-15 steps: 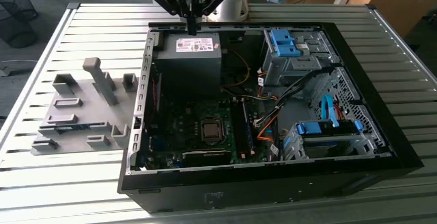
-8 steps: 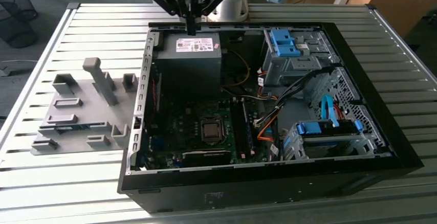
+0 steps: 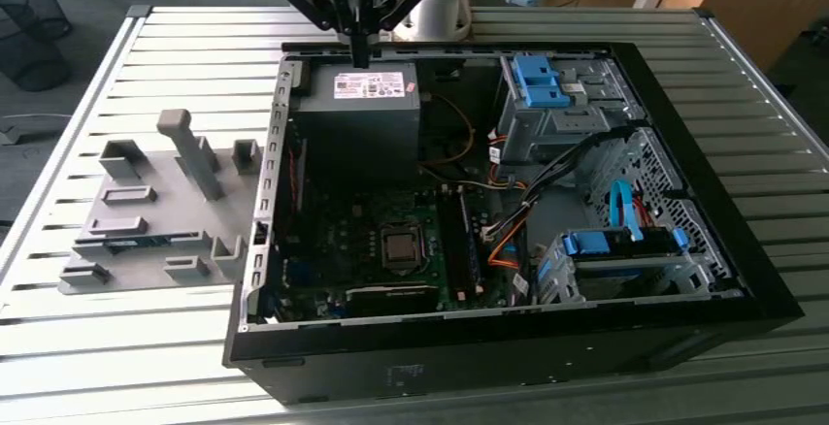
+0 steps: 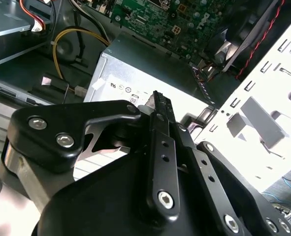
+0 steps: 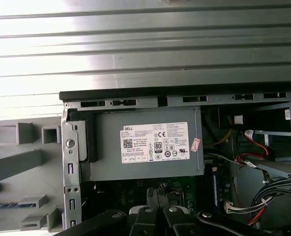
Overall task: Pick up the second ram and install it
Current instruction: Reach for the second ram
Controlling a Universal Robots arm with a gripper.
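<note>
The second ram (image 3: 130,243) is a thin blue-green stick lying flat in the grey fixture (image 3: 155,202), at the exterior view's left of the open computer case (image 3: 725,279). The first wrist view catches the second ram (image 5: 5,205) on that fixture (image 5: 17,164). My gripper (image 3: 360,58) hangs over the case's rear edge, just above the grey power supply (image 3: 356,105), well away from the stick. Its fingers stand together, shut, with nothing between them. In the second wrist view the gripper (image 4: 158,97) (image 5: 161,194) sits over the power supply (image 5: 145,147).
The case lies open on a slatted metal table (image 3: 78,347). Inside are the motherboard with its CPU socket (image 3: 399,245), dark memory slots (image 3: 456,241), loose cables (image 3: 506,231) and bright-blue drive-bay clips (image 3: 538,81). A wire bin (image 3: 26,27) stands beyond the table.
</note>
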